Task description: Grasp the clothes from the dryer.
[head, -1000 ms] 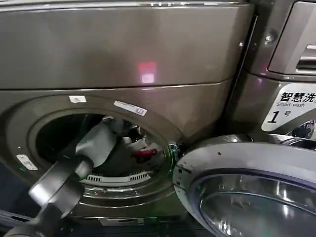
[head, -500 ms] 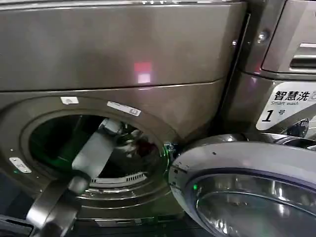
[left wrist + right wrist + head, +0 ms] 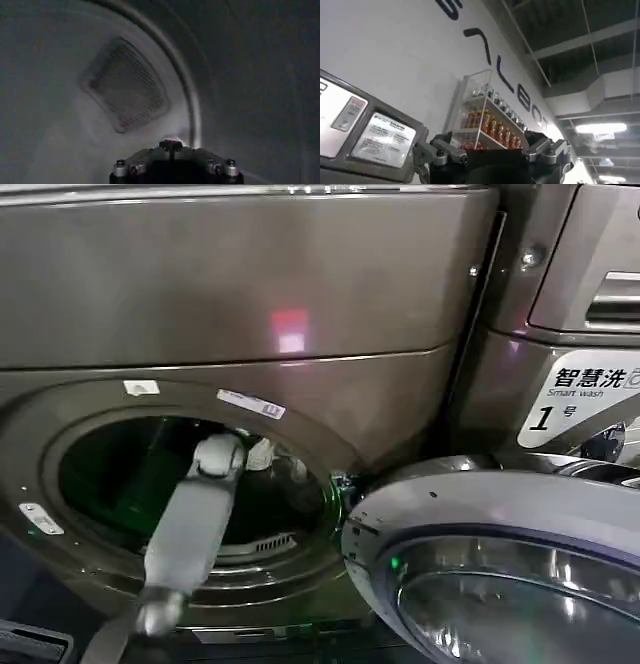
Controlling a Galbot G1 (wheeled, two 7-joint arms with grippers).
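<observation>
Bronze-grey metal forms the dryer, which stands directly ahead with its door swung open to the right. The left arm is reached through the round opening, and the left gripper is placed deep in the drum; its claw is shut. No clothes are made out clearly. A blind reach risks an empty grasp or a scrape against the vent grille. The right gripper is parked outside, pointed upward.

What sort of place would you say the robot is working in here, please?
Probably a laundry room or laundromat-style demo area. The left arm reaches into the open dryer, whose glass door is swung open. Beside it stands a machine labelled "Smart wash 1", and the right wrist view shows a wall shelf of bottles.
</observation>
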